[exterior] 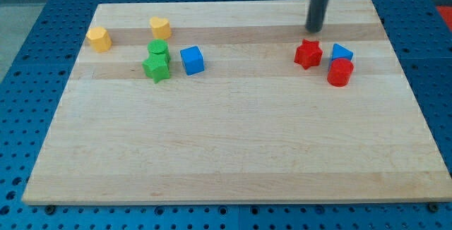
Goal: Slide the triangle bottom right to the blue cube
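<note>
Camera view: a wooden worktop [233,145] lies on a blue perforated base. The rod comes down from the view's top, and my tip [313,30] sits just above the red star block [308,53], a little to its right, apart from it. The arm carries no gripper, so the tip grasps nothing. The blue triangle block [342,52] lies at the view's right, just right of the red star, with the red cylinder [340,73] touching it from below. The blue cube [191,60] stands well apart at the view's left, just beside the green cylinder [158,48] and green star block [157,68]. Two yellow blocks sit further up-left: a hexagon-like one [99,39] and a heart-like one [160,27].
</note>
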Controlling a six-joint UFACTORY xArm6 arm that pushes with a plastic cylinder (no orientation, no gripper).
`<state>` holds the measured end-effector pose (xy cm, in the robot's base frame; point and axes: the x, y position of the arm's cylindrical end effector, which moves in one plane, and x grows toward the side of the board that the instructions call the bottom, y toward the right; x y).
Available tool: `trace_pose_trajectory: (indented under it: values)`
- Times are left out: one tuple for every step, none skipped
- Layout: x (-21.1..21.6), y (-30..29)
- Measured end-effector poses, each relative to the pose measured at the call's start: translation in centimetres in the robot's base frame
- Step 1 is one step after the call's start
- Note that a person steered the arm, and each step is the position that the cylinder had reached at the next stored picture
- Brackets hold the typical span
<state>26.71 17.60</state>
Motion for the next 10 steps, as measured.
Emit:
trace_pose_trajectory:
  values:
    - [0.0,0.9]
    - [4.5,2.6]
    - [11.0,5.5]
    - [13.9,6.2]
    - [14.3,6.0]
    - [12.8,5.8]
    - [12.0,4.7]
    - [11.7,3.4]
    - [11.7,1.7]
    - [11.7,0.0]
